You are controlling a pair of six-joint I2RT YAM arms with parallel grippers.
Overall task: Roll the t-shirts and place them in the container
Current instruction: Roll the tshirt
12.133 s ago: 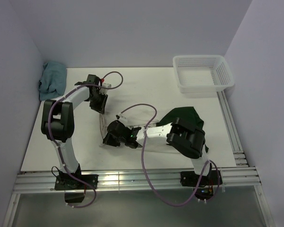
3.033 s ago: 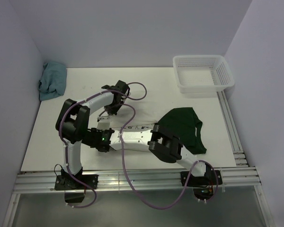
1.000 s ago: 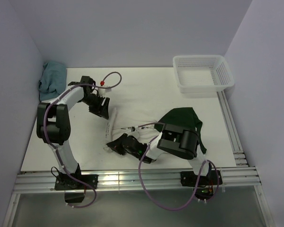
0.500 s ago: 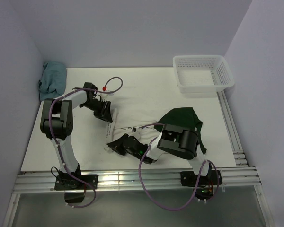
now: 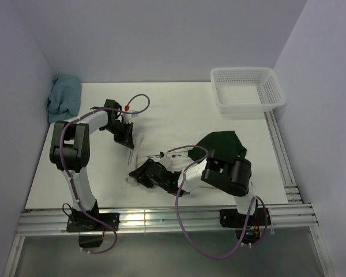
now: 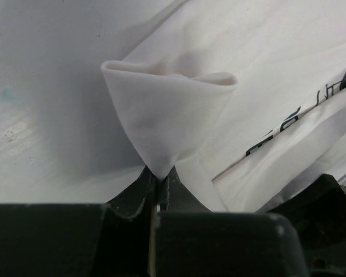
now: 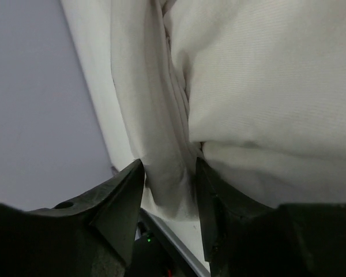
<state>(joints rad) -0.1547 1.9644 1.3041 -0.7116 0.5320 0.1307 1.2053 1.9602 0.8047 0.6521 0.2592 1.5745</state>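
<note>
The table (image 5: pixel 179 104) holds t-shirt (image 5: pixel 225 144), teal cloth (image 5: pixel 64 98) — and basket (image 5: pixel 242 70).

Soft even light; blurred close-ups.

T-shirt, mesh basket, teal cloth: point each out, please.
t-shirt (image 6: pixel 167 115), left wrist view, pinched cream fold.
mesh basket (image 5: pixel 248 107), top view, near wall.
teal cloth (image 5: pixel 64 97), top view, its middle.
</note>
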